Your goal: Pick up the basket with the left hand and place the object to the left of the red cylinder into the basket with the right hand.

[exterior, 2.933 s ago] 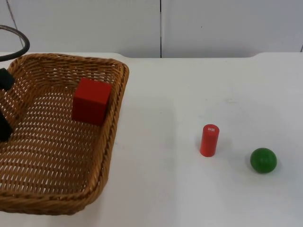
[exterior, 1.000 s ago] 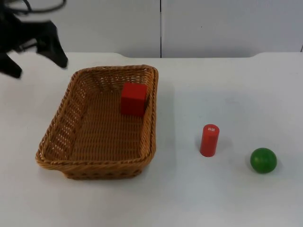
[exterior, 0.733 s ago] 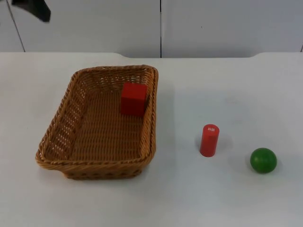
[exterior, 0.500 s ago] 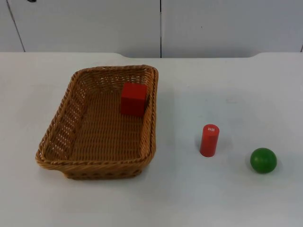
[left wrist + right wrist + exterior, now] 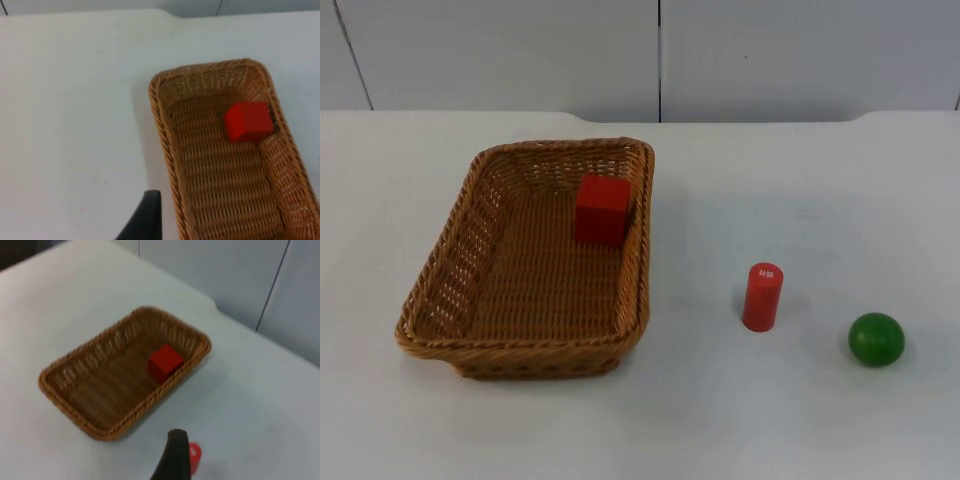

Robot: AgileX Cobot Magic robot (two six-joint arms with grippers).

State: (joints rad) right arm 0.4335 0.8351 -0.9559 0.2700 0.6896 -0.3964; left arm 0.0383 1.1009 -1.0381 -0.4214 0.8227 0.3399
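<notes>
Wicker, brown and woven: one basket [image 5: 525,345] sits on the white worktop [image 5: 800,180], its long axis running toward the grey wall. One red cube [image 5: 602,209] lies inside it at the far right corner, against the wall of the basket. One red cylinder [image 5: 762,296] stands upright to the basket's right, well apart; one green ball [image 5: 876,339] lies further right. Left end effector [image 5: 145,220] hangs well above the basket's height, right end effector [image 5: 175,455] also high up; whether either is released or clenched cannot be told.

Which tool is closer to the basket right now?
Left. The left tool hangs well above the basket's height. The right tool is farther off, also high up.
</notes>
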